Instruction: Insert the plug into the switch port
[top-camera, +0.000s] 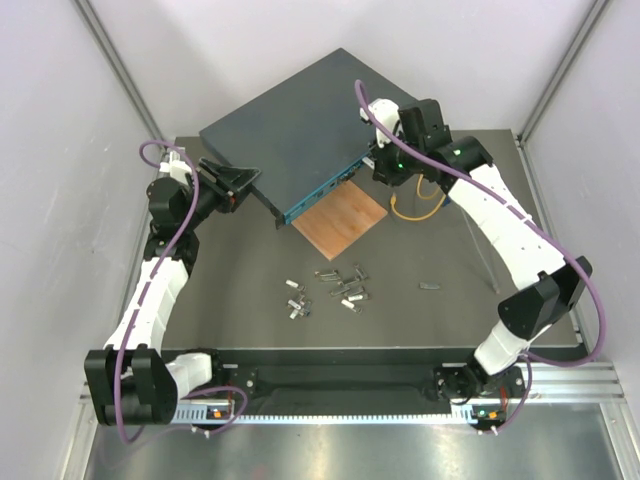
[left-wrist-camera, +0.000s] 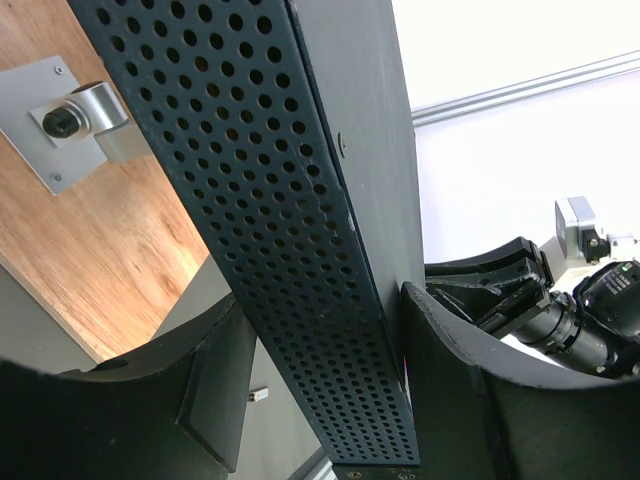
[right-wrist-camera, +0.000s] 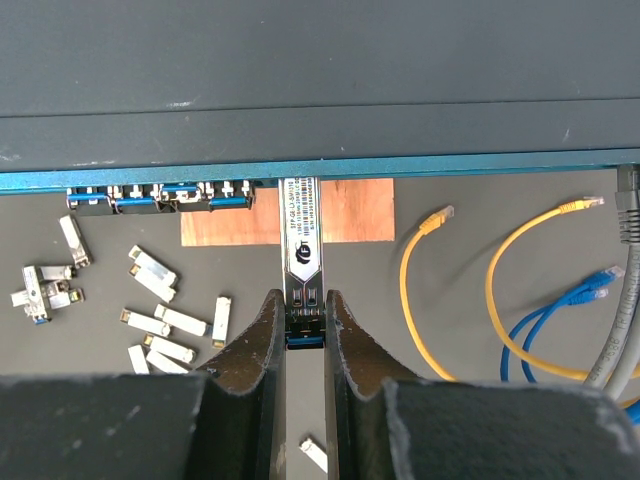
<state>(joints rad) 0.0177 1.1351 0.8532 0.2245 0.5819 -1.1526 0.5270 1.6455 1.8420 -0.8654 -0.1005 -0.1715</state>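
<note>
Right gripper pinching the plug, plug tip meeting the teal front face of the switch, left gripper clamping the switch's perforated side, loose modules lying near that front.

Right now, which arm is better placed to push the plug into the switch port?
Right. The right gripper is shut on the plug, whose tip meets the teal front face of the switch. The left gripper is clamped on the switch's perforated side, steadying it.
</note>
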